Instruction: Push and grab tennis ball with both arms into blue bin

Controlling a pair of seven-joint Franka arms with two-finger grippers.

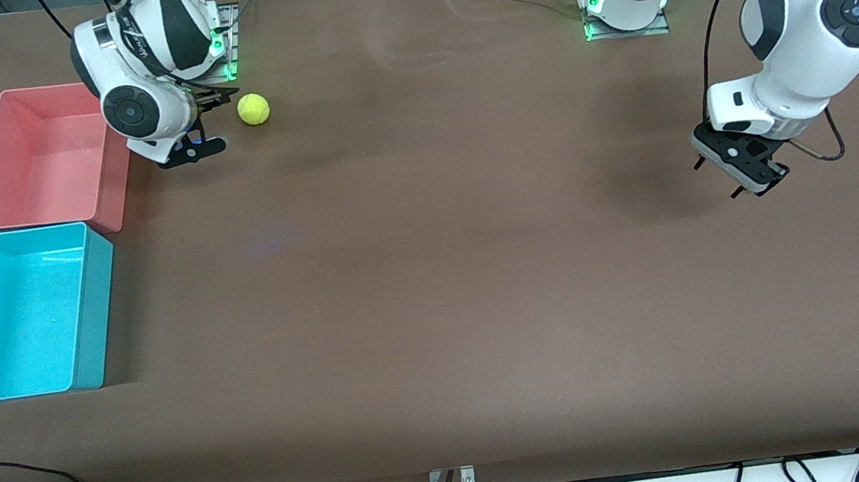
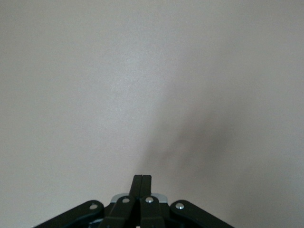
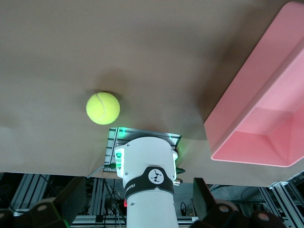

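Beside the pink bin (image 1: pixel 49 158), blue bin (image 1: pixel 20 315), both empty

- The tennis ball (image 1: pixel 254 109) has a fuzzy, matt yellow-green felt with a thin pale seam curving across it.
- The blue bin (image 1: pixel 93 318) looks like smooth moulded plastic, its inner floor faintly glossy with soft reflections.
- The pink bin (image 1: pixel 113 183) has the same smooth plastic look, satin more than shiny.
- The table (image 1: pixel 436 290) wears a matt brown covering, slightly rippled near the arm bases.
- The arms (image 1: pixel 802 43) have glossy white shells with black joint caps.
- The base plates (image 1: pixel 627 28) look like bare metal.
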